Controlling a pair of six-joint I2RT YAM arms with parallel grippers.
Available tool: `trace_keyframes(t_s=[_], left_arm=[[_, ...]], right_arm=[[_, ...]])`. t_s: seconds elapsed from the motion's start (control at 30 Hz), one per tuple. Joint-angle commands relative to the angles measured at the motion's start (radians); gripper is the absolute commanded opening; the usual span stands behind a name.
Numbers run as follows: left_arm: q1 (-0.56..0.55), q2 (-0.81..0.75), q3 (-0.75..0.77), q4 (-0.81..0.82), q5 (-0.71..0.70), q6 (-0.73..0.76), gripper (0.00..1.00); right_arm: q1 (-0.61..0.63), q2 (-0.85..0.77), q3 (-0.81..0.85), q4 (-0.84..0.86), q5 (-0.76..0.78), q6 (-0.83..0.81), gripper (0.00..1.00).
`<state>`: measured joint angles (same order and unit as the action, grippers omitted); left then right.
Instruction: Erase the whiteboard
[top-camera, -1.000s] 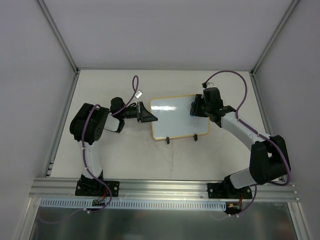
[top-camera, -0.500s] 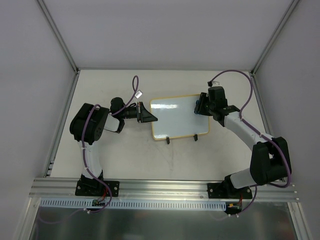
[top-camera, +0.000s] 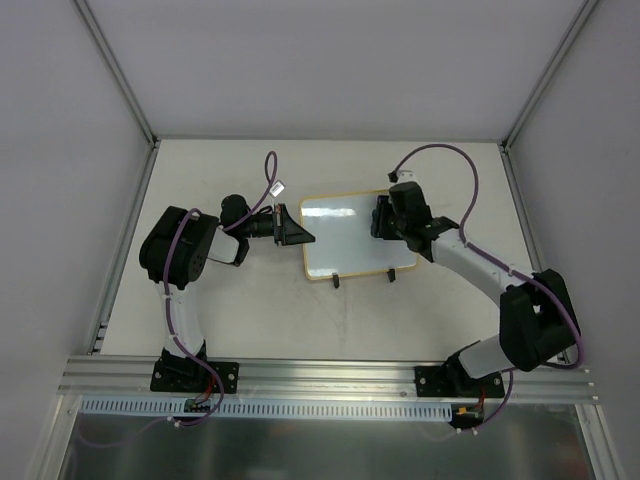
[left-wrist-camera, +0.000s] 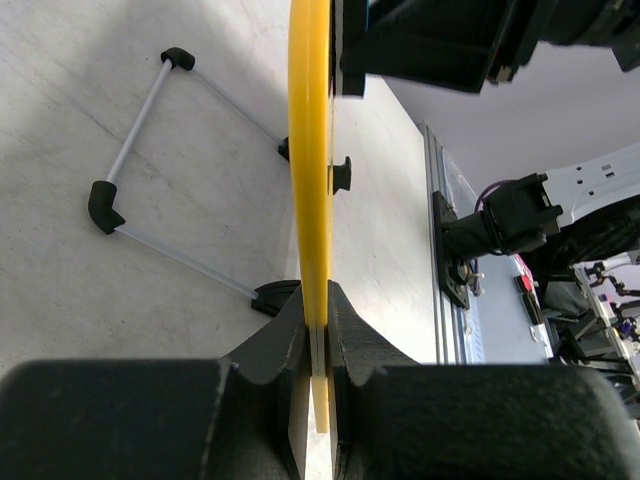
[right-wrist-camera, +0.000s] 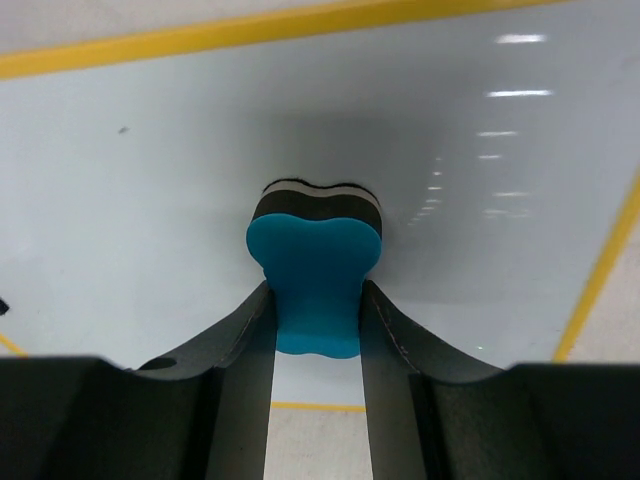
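Far left: left hand (top-camera: 303, 238) is pinched tight on the left edge of the whiteboard (top-camera: 345, 245), one finger each side of the yellow frame (left-wrist-camera: 310, 150), bracing it. The board sits mid-worktop (top-camera: 250, 310) between the two arms, with its black feet (top-camera: 338, 282) at the near edge. A wire stand (left-wrist-camera: 103, 205) shows behind it in the left wrist view.

Over the board's right half: right hand (top-camera: 382, 218) is clamped on a blue eraser (right-wrist-camera: 314, 262), dark felt face pressed against the glossy surface. No writing is readable near the eraser, just one tiny speck (right-wrist-camera: 123, 129).

Step in hand, my read: wiping strokes.
- Hold the felt flat with light, even pressure.
- Make overlapping passes leftward across the board.
- Stop short of the frame and the left fingers.
- It needs a firm left grip so the board doesn't slide.

Risk: pushing too hard rocks the board on its feet.
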<state>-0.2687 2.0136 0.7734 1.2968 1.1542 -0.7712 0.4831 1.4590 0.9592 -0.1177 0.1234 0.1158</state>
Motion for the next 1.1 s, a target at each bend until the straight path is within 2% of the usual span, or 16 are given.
trace_keyframes(t_s=[0.0,0.17,0.43,0.83,1.07], left_arm=[[-0.017,-0.047,-0.002,0.384,0.058,0.053,0.00],[-0.017,-0.052,-0.005,0.384,0.058,0.053,0.00],[-0.017,-0.056,-0.010,0.384,0.056,0.055,0.00],[-0.018,-0.061,-0.016,0.384,0.056,0.056,0.00],[-0.017,-0.058,-0.011,0.384,0.056,0.055,0.00]], right_arm=[[0.077,0.041,-0.004,0.023,0.035,0.008,0.07],[0.175,0.089,0.024,0.036,0.053,0.016,0.07],[0.215,0.130,0.029,0.053,0.056,0.027,0.07],[0.141,0.020,-0.059,0.053,0.062,0.024,0.07],[0.026,-0.034,-0.108,0.055,0.022,0.024,0.06]])
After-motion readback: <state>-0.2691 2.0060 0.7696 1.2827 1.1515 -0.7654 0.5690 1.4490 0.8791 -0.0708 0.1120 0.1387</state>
